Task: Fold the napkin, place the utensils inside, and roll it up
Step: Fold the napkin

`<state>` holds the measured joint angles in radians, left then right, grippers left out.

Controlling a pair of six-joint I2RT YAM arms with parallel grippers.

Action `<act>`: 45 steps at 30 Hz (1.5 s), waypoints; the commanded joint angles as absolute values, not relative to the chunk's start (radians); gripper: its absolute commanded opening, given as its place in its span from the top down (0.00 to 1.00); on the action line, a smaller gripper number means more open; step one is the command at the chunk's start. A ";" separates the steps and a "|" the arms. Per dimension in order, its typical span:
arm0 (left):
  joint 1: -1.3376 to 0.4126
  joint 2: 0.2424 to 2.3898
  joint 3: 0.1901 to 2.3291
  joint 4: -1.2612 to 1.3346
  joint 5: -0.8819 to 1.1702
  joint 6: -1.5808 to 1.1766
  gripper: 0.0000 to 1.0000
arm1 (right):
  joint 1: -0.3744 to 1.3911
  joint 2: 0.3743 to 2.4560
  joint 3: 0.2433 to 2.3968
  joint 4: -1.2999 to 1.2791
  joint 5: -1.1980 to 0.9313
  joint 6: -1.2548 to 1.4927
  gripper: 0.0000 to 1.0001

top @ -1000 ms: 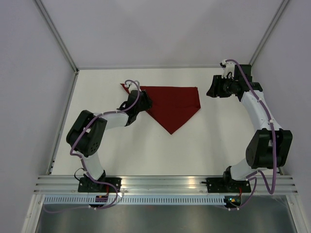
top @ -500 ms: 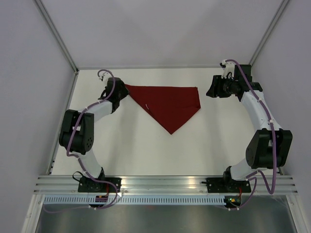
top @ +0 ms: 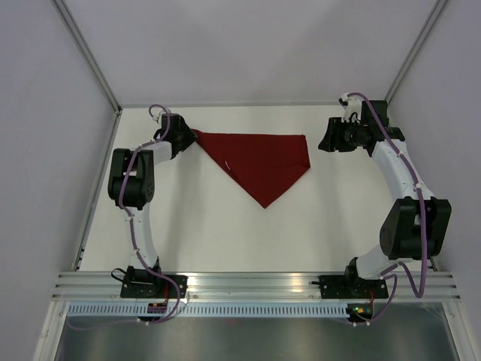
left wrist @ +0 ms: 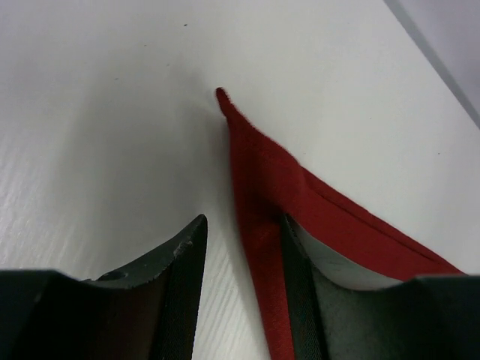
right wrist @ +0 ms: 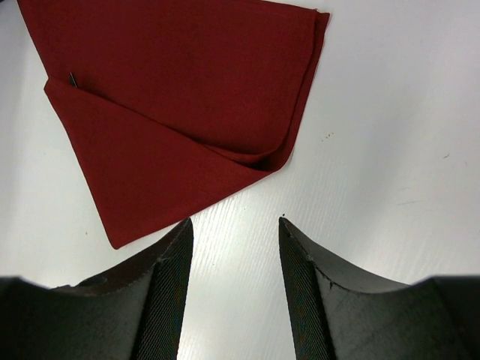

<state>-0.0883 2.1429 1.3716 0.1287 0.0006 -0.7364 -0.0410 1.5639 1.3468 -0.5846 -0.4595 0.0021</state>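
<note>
Maroon cloth runs through the gap of my left pincer [left wrist: 241, 225]. Its jaws stand partly apart and clamp nothing: the left-hand jaw has bare table [left wrist: 112, 112] beside it, while the right-hand jaw sits over the napkin [left wrist: 259, 172], so only the cloth's edge strip lies between them. The corner tip pokes out just ahead of my fingertips. From there the napkin widens back past my right-hand jaw, so nearly all of it lies to that side. Seen from above, it is a folded triangle. Its long straight edge leads away from this pincer toward my other arm, and its point aims back toward my bases. What I take to be the utensil [top: 228, 166] is a thin pale mark on the sloping edge nearest this pincer, too small for me to be sure of. My right pincer [right wrist: 235, 225] is also open and holds nothing. It hangs near the opposite corner but apart from it, with the cloth ahead and to its left and only table between its jaws. I judge the left arm far the better placed, since it straddles its corner. Closing there would give me the end of the long edge, and any fold or roll would then have to travel along or across that edge.
</note>
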 commanded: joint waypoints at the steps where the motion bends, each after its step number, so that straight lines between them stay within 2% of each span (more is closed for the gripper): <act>1: -0.081 2.181 1.442 0.132 0.075 -0.802 0.51 | -0.035 1.577 1.348 -0.588 -0.472 -0.018 0.45; 11: -0.069 2.215 1.459 0.150 0.078 -0.828 0.55 | -0.034 1.591 1.348 -0.588 -0.466 -0.025 0.45; 17: -0.049 2.247 1.509 0.104 0.092 -0.825 0.64 | -0.035 1.594 1.347 -0.589 -0.465 -0.023 0.46; 22: -0.046 2.266 1.555 0.078 0.100 -0.810 0.77 | -0.032 1.597 1.347 -0.589 -0.465 -0.021 0.46; 26: -0.046 2.249 1.540 0.112 0.126 -0.779 0.97 | -0.034 1.597 1.347 -0.589 -0.465 -0.023 0.46; 27: -0.046 2.232 1.526 0.133 0.133 -0.764 0.98 | -0.031 1.600 1.347 -0.591 -0.466 -0.023 0.46; 32: -0.046 2.158 1.372 0.409 0.239 -0.726 0.98 | -0.022 1.606 1.351 -0.601 -0.469 -0.029 0.46; 36: -0.046 2.122 1.302 0.604 0.427 -0.703 0.98 | -0.011 1.611 1.355 -0.604 -0.465 -0.035 0.46; 45: -0.077 2.077 1.259 0.813 0.789 -0.704 0.98 | 0.058 1.637 1.373 -0.626 -0.443 -0.061 0.46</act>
